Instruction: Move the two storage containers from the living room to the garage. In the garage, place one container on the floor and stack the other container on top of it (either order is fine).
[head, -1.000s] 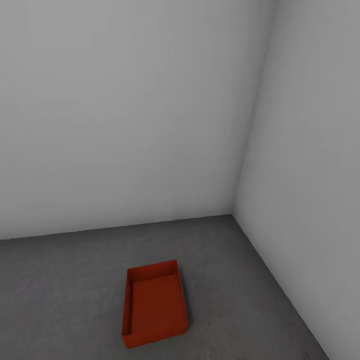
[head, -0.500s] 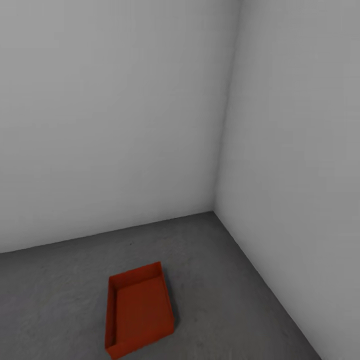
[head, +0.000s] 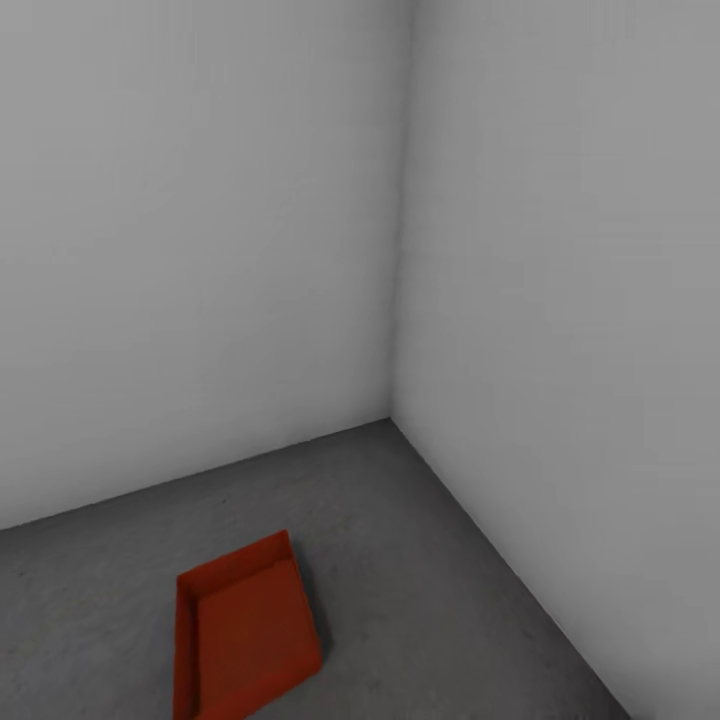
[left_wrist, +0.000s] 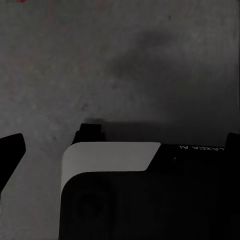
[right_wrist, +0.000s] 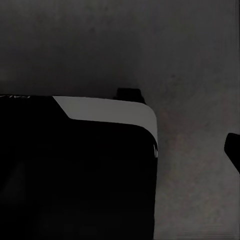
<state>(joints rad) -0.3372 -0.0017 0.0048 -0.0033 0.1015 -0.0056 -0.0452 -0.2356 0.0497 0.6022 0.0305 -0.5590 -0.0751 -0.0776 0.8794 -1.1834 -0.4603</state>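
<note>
Left hand (left_wrist: 120, 145) hangs over the grey concrete floor (left_wrist: 125, 60), its dark fingertips (left_wrist: 11, 150) set wide apart, grasping nothing. Right hand (right_wrist: 187, 150) looks spread too, though only one fingertip shows, so I cannot tell. One storage container (head: 243, 630) sits on the floor near the corner where two white walls (head: 200, 250) meet, with open floor between it and both walls.

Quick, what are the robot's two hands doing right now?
Left gripper: open, holding nothing.
Right gripper: open, holding nothing.
</note>
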